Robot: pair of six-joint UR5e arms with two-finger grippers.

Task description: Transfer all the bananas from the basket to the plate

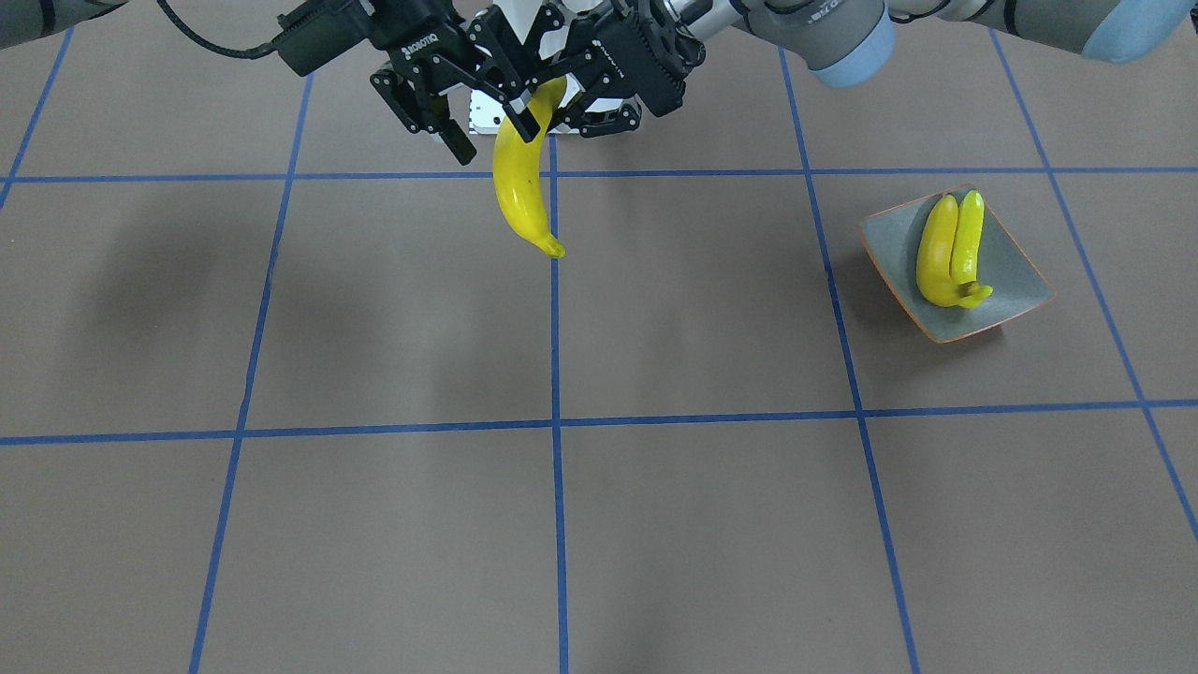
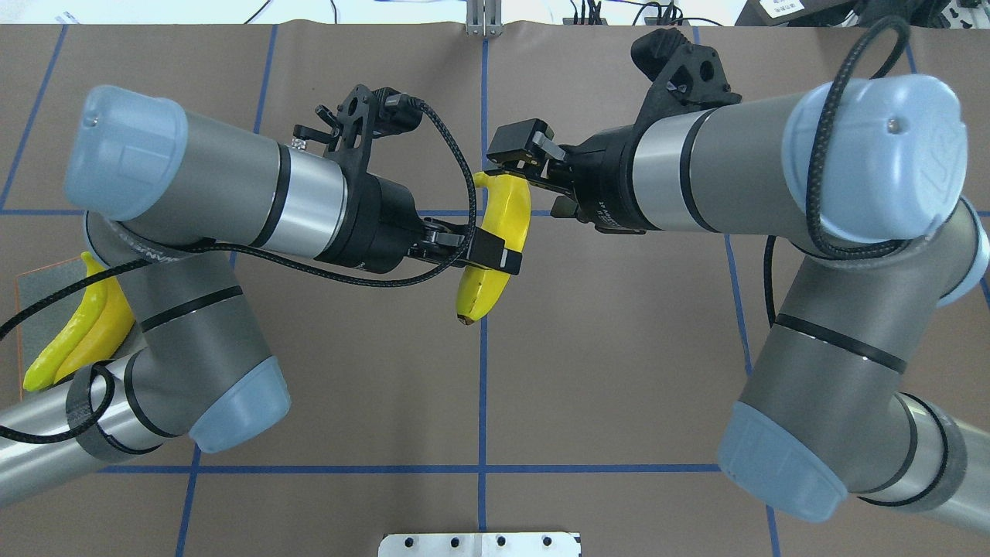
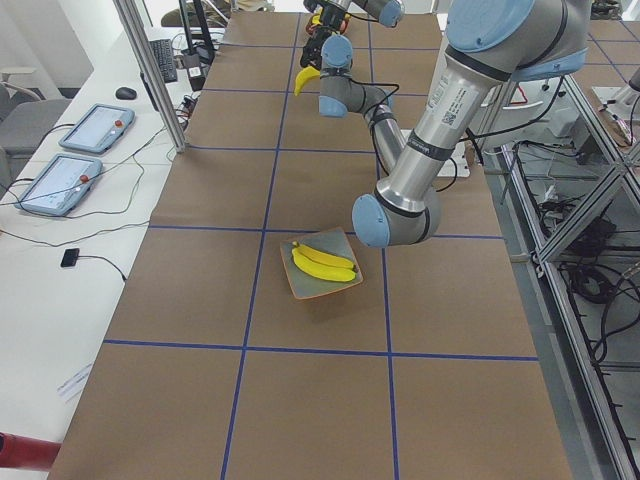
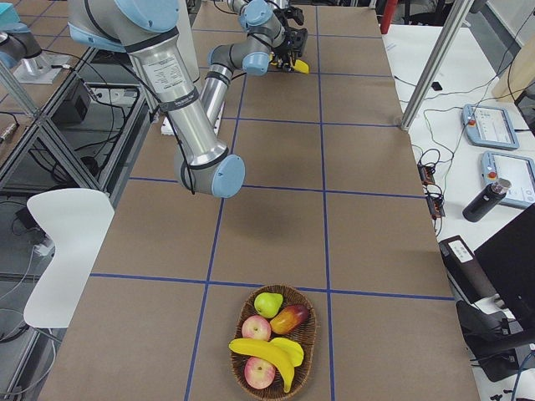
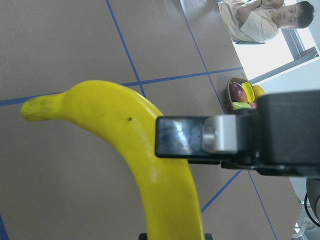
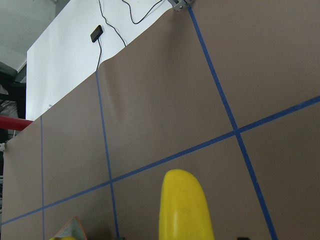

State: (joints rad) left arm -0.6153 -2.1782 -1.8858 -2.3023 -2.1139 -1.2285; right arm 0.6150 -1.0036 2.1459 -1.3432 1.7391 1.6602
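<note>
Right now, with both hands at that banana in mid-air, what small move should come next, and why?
Probably the right hand should back away. The left hand is clamped round the middle of the banana, while the right hand looks open at its upper end, so it seems passed over. The plate, holding two bananas, lies on the left arm's side.

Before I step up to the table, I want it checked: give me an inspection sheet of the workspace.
Surface: brown table with blue tape grid.
Job's things: two bananas on the plate; one held banana in mid-air; one unmoved banana in the basket.
Clutter: other fruit in the basket.
Hands: left hand shut on the held banana; right hand open beside it.
Cables: black cables loop off both wrists.
Surroundings: tablets on a side desk; person beyond the basket.
</note>
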